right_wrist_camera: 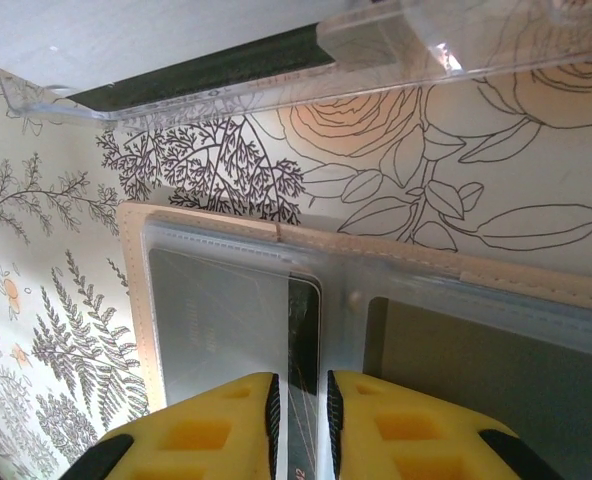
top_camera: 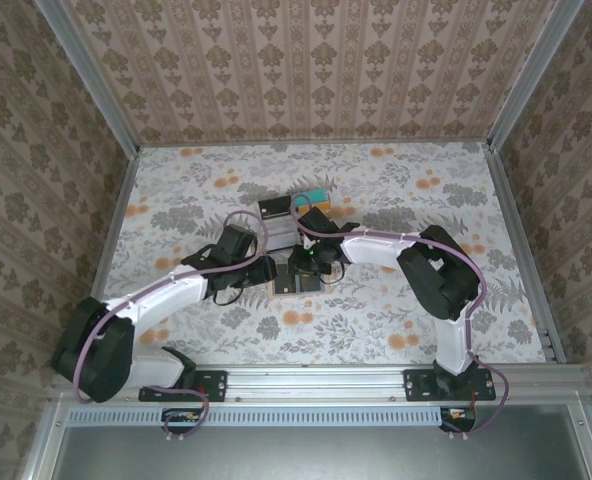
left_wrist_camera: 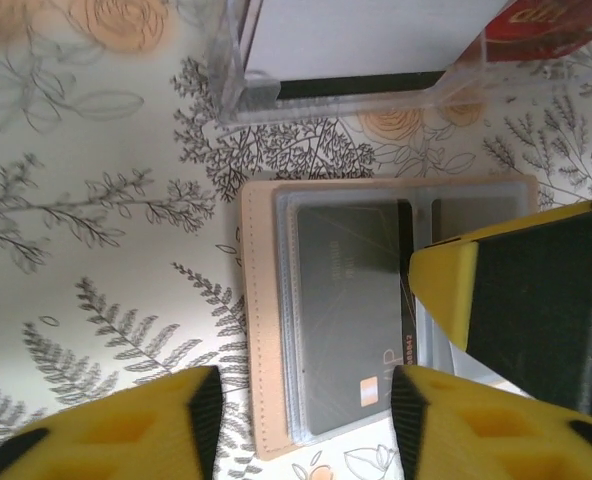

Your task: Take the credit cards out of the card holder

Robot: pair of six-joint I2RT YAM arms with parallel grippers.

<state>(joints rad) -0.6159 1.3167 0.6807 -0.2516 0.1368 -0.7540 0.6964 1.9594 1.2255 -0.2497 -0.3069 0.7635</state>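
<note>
Where card holder (left_wrist_camera: 258, 330) lies open, just arm-side of clear tray (left_wrist_camera: 234, 70), right gripper (right_wrist_camera: 302, 390) fingers straddle black credit card (left_wrist_camera: 346, 310) edge; left gripper (left_wrist_camera: 304, 400) fingers spread above holder.

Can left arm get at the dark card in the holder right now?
Probably not cleanly: the left gripper hangs open over the dark card, but the right gripper straddles its edge.

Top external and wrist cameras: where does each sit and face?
Top external: above, behind bases, facing down at the floral table; left arm, right arm.
Left wrist: faces down on the tan bifold card holder; left gripper at bottom.
Right wrist: close over black credit card; right gripper part open over it.
Both wrists share holder, clear plastic tray.
</note>
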